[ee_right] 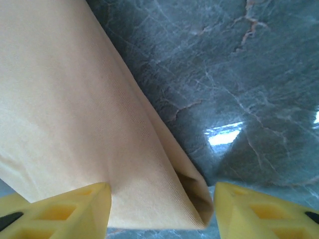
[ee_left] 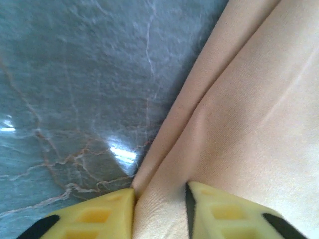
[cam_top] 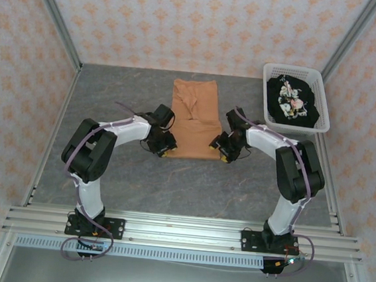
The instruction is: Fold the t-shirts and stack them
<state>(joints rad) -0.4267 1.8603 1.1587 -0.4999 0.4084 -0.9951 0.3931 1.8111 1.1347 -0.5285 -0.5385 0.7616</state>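
Tan t-shirt (cam_top: 193, 118) lies on grey marbled table (cam_top: 111, 104), bare to its left; left gripper (cam_top: 163, 152), jaws narrow around its near-left corner, grip unclear; right gripper (cam_top: 223, 158), jaws spread, straddles its near-right corner.

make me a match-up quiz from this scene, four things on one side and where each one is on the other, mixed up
Things
1. orange-tan t-shirt
2. black t-shirt
3. left gripper
4. white basket

Places
a. inside the white basket
b. at the far right corner of the table
c. lying flat in the middle of the table
d. at the near left corner of the orange-tan t-shirt

Pairs: 1-c, 2-a, 3-d, 4-b
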